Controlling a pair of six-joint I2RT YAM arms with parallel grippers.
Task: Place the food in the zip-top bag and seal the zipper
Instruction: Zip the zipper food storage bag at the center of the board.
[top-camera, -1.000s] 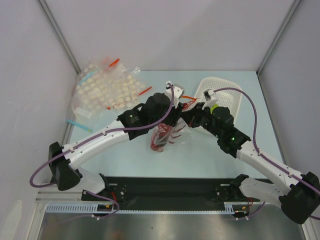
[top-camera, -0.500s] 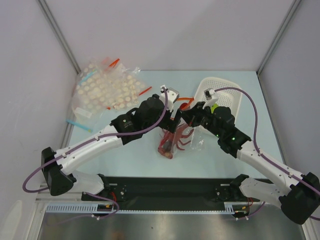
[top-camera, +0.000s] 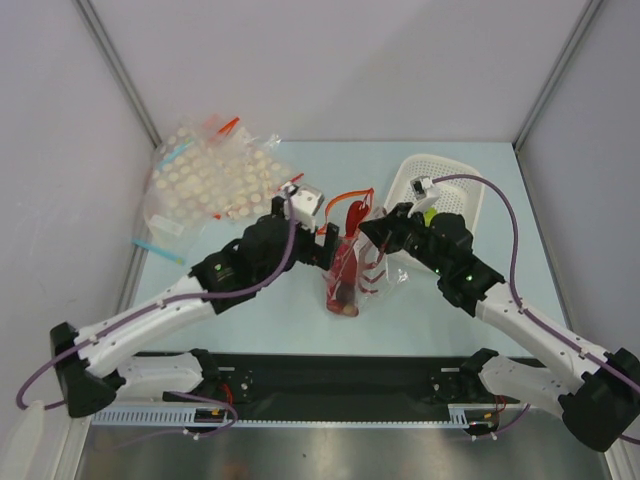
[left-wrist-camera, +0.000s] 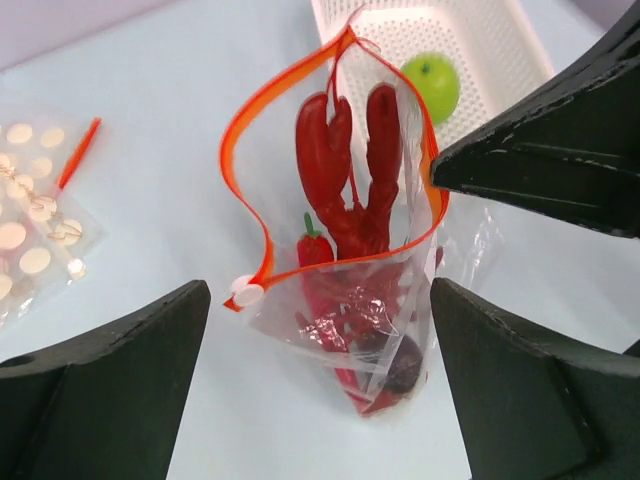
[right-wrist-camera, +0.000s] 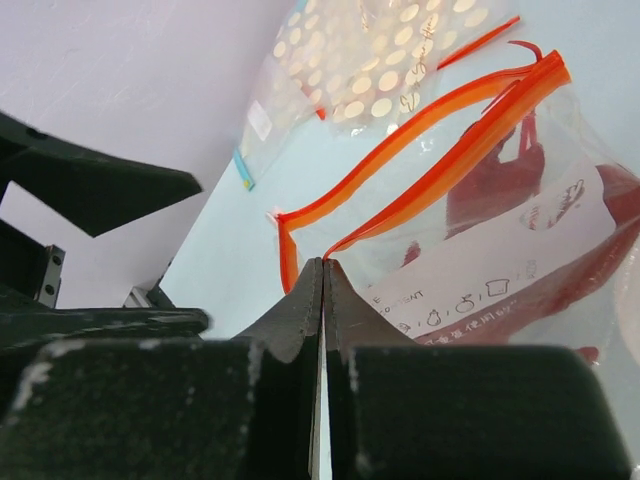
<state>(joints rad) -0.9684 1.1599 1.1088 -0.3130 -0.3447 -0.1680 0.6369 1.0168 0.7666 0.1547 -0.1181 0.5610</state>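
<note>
The red lobster (top-camera: 343, 272) sits inside the clear bag (top-camera: 377, 277), claws up toward the mouth; it also shows in the left wrist view (left-wrist-camera: 345, 190). The bag's red-orange zipper (left-wrist-camera: 245, 150) gapes open in a loop, with a white slider (left-wrist-camera: 245, 292) at its near end. My right gripper (top-camera: 365, 231) is shut on the bag's mouth edge (right-wrist-camera: 323, 262) and holds the bag up. My left gripper (top-camera: 328, 244) is open and empty, just left of the bag, with its fingers apart on either side of it (left-wrist-camera: 320, 290).
A white basket (top-camera: 442, 176) with a small green fruit (left-wrist-camera: 432, 85) stands behind my right gripper. Clear bags printed with cream dots (top-camera: 215, 180) lie at the back left. A small dark round thing (left-wrist-camera: 395, 362) lies in the bag's bottom.
My left gripper has opened wider and shifted a little left, still close to the bag's mouth. The lobster has settled deeper in the bag. The right gripper stays shut on the bag's edge.
</note>
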